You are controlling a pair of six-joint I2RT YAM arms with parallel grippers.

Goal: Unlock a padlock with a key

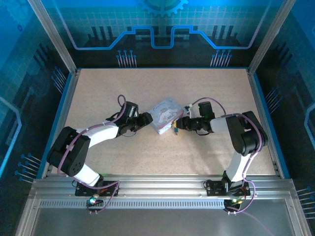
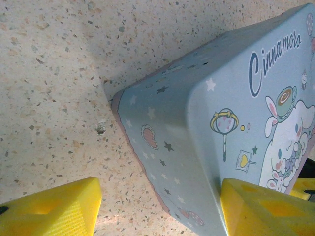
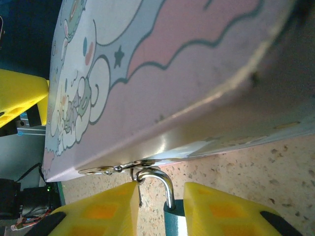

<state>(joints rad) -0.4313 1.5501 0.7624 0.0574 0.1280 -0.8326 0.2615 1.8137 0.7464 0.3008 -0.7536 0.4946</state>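
Left gripper (image 2: 160,199) gapes wide astride the cartoon tin's (image 2: 197,128) corner, gripping nothing. Lower centre of the right wrist view: padlock (image 3: 170,199) hangs at the tin's hasp between the right gripper's (image 3: 161,191) narrow-set jaws, and I can't tell if they're touching it.

Left end effector (image 2: 160,196), fingers wide apart

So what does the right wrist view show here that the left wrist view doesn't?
Right wrist, not left wrist: the padlock, its shackle hooked at the hasp of the tin, between the right gripper's yellow fingers; whether they grip it is unclear. Left wrist, not right wrist: the tin's starred blue side. Both: the tin's cartoon-printed lid and the speckled table.
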